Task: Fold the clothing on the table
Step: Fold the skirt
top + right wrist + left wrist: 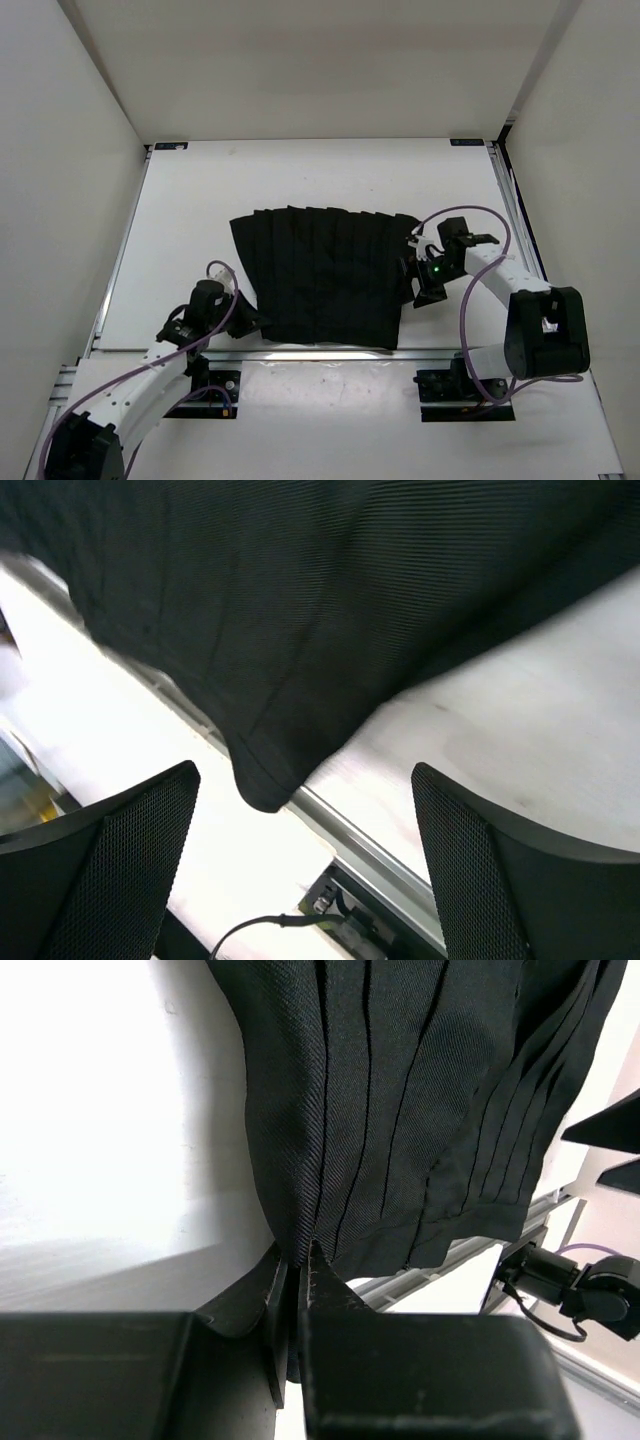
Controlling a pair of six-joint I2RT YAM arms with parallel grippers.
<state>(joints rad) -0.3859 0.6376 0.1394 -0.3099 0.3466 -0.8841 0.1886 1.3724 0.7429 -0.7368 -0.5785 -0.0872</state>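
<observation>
Two arms are working the clothing (pixel 320 275), which lies spread across the middle of the table (pixel 300 170) with its near hem along the near rail (pixel 330 352). From above, your left gripper (pixel 250 322) sits at the near left corner and your right gripper (pixel 420 285) at the right edge.

In the left wrist view, the left gripper (pixel 297 1260) is pinching a thin bit of hem. The hold looks shallow, so a quick pull could slip the fabric out.

In the right wrist view, the right gripper (pixel 305 780) stands spread wide. A corner of the clothing (pixel 300 630) hangs between its fingers (pixel 120 870), ungripped. If you lift now, only one side would rise, dragging and bunching the fabric.
</observation>
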